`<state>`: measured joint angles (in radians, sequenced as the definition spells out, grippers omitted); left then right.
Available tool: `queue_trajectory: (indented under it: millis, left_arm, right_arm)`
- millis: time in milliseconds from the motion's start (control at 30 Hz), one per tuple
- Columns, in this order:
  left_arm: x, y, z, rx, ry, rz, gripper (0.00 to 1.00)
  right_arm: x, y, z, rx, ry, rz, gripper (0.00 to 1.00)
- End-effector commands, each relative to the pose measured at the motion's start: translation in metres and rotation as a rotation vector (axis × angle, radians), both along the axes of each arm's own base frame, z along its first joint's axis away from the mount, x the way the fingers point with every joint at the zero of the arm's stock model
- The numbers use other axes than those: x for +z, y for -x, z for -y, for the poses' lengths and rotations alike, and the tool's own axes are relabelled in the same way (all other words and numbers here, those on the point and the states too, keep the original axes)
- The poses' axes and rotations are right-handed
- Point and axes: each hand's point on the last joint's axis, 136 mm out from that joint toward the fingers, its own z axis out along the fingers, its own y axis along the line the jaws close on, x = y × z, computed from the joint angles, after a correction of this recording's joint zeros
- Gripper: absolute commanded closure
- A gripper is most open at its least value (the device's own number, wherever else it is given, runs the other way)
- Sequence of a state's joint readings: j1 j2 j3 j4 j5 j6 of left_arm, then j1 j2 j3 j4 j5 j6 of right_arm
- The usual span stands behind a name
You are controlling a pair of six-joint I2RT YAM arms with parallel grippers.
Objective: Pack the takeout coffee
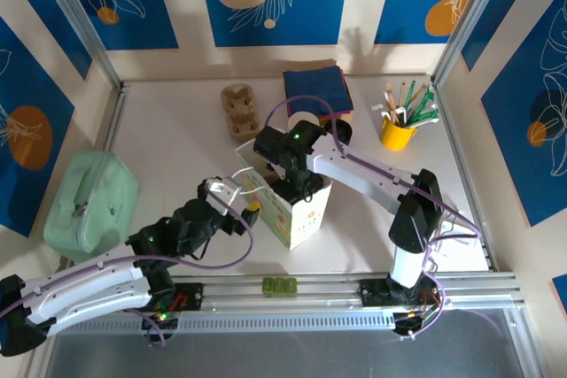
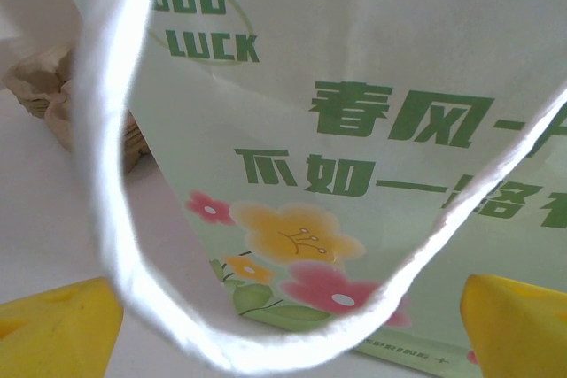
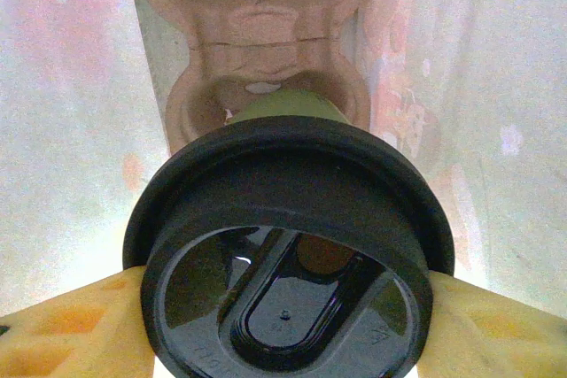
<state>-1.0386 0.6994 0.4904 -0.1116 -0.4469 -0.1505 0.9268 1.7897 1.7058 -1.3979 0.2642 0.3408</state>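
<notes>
The coffee (image 3: 288,219) hung inside the bag (image 3: 71,130), clenched at its black lid (image 3: 283,307) between the two yellow fingers (image 3: 71,329) of the right gripper (image 3: 283,329). The lid hid nearly all of the cup, and just a sliver of olive wall showed beyond its rim. Beneath it, on the bag's floor, lay one brown carrier (image 3: 257,50), its far end cut off by the frame; whether the cup touched it could not be told. From above, the bag (image 1: 306,219) stood near the middle of the table (image 1: 177,148), and the right gripper (image 1: 299,181) reached down into its mouth, covering the coffee. The left gripper (image 1: 241,199) sat just beside the bag's left face, jaws spread wide and holding nothing. In its wrist view both fingertips (image 2: 53,325) were cut off at the bottom corners, and one white rope handle (image 2: 115,174) looped down between them, contact unclear. A second carrier (image 1: 241,111) sat on the table behind the bag. Beside it lay a stack of blue cloths (image 1: 316,88), then white cups (image 1: 301,119) half covered by the right arm and black lids (image 1: 342,133), neither countable. One yellow pot (image 1: 397,135) held sticks at the right, and one green pouch (image 1: 89,205) lay at the left.
</notes>
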Motion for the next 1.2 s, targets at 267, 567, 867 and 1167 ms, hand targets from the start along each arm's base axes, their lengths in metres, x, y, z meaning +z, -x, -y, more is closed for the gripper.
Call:
queue_trajectory:
  millis: [267,567,867,1167]
  left_arm:
    - [0.012,-0.002,0.003,0.003,0.03,0.028,0.02]
    - [0.012,-0.001,0.002,0.005,0.035,0.028,0.02]
    - [0.009,-0.001,-0.002,0.018,0.034,0.027,0.02]
    - [0.009,-0.001,-0.005,0.023,0.034,0.028,0.02]
  right_arm:
    - [0.006,0.003,-0.002,-0.006,-0.046,-0.004,0.38]
    - [0.006,0.003,-0.007,-0.007,-0.076,-0.009,0.38]
    - [0.005,0.002,-0.015,0.008,-0.111,-0.019,0.39]
    - [0.0,0.0,-0.016,0.018,-0.103,-0.022,0.39]
